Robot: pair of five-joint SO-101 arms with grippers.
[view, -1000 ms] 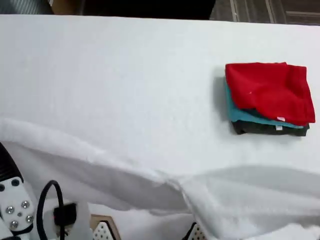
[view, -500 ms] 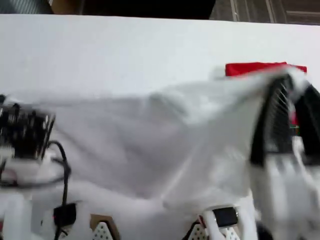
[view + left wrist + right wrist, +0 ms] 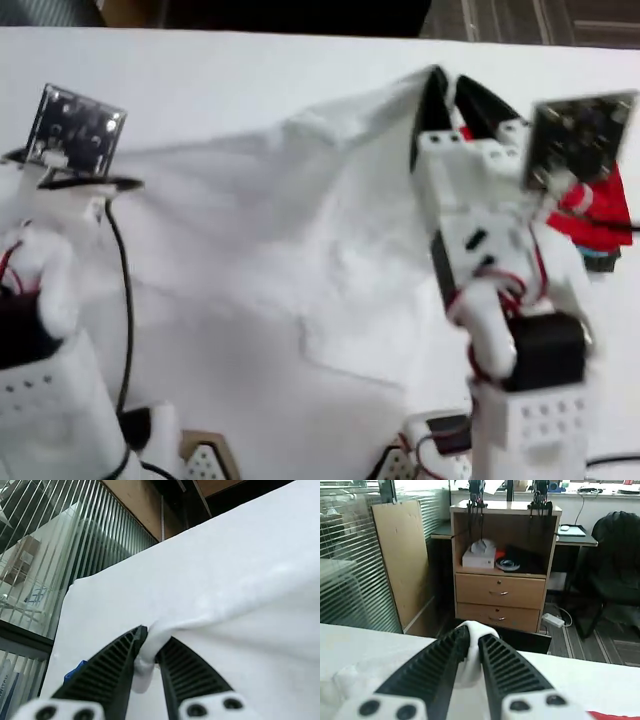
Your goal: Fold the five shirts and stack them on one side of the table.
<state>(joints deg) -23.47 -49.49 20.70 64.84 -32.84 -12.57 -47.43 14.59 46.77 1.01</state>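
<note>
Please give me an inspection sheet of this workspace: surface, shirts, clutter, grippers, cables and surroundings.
Surface: white table.
Job's things: white shirt held spread between both grippers; stack of folded shirts, red on top, partly behind the right arm.
Clutter: something small and blue beside the left gripper.
Grippers: left gripper shut on the white shirt; right gripper shut on it too.
Cables: black cable beside the left arm.
Surroundings: wooden cabinet, black chair, window blinds.

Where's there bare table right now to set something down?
Bare table runs along the far edge, beyond the white shirt, up to the folded stack. The near half is crowded: the shirt hangs spread between the left pincer and right pincer.
</note>
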